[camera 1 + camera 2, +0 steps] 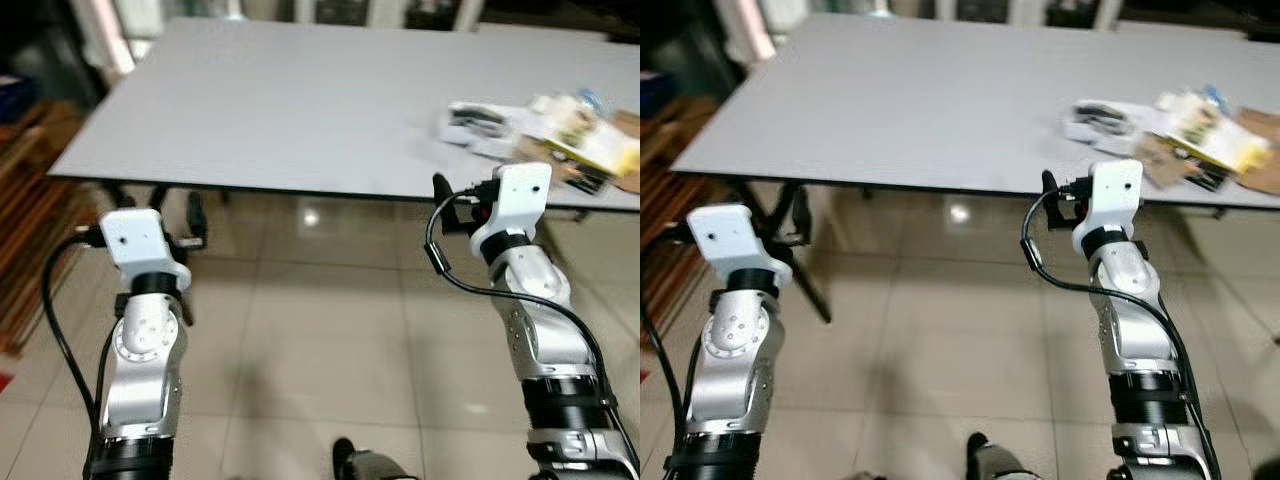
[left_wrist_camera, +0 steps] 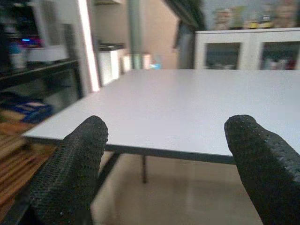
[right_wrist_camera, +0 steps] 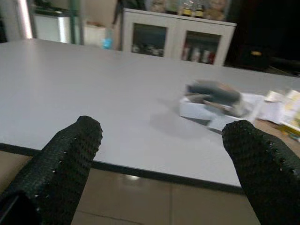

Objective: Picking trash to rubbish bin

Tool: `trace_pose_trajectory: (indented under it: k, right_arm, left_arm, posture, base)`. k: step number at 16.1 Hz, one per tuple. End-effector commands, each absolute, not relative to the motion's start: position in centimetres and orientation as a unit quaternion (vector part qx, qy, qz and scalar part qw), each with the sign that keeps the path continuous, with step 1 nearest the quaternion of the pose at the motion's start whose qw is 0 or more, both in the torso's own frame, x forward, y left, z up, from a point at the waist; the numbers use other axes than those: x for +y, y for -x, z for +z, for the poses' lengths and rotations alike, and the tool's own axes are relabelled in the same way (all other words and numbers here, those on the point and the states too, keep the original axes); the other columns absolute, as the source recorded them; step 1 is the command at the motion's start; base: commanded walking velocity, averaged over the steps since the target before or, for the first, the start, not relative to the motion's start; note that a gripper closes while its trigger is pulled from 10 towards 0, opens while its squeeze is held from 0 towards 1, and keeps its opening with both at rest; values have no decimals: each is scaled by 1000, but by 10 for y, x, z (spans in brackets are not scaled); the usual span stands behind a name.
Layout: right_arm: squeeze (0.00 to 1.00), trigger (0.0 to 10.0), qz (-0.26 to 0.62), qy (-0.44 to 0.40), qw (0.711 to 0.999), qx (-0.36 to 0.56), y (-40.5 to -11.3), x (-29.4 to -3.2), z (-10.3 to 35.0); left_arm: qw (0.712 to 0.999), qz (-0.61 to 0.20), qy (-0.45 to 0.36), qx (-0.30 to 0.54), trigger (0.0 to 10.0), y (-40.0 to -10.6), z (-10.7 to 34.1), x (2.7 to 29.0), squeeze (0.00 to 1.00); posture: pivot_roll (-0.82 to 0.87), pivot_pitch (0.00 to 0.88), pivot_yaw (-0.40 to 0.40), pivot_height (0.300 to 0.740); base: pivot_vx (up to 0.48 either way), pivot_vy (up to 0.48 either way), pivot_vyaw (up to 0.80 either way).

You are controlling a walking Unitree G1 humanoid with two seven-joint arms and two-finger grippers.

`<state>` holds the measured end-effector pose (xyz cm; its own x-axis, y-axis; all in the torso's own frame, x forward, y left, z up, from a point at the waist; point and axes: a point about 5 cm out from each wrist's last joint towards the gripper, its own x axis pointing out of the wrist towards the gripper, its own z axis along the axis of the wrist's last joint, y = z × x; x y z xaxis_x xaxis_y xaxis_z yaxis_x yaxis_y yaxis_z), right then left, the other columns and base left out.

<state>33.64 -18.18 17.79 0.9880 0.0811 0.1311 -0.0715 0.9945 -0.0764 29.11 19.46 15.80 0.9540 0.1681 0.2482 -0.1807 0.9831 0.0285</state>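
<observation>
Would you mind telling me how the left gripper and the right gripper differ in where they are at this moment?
The right gripper is at the table's near edge, facing the pile of trash; the left gripper faces a bare stretch of the same table. In the head views the right gripper is raised higher and further forward than the left gripper. Both are open and hold nothing.

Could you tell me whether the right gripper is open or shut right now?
Open: the right gripper shows its two black fingers spread wide, nothing between them.
</observation>
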Motion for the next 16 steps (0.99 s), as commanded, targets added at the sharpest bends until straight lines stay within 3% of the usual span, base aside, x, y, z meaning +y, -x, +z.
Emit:
trace_pose_trajectory:
  k: [1, 16]
  right_arm:
    - [0, 10000, 35, 35, 995, -81, -339, -180, 183]
    - [0, 10000, 33, 40, 997, -63, -325, -181, 174]
  left_arm:
    - [989, 82, -25, -122, 10000, -292, 159, 194, 0]
    - [992, 66, -22, -102, 10000, -284, 158, 193, 0]
  posture:
    - [-131, 92, 27, 740]
    - [-127, 176, 32, 740]
  base:
    - [0, 0, -763]
    - [0, 0, -748]
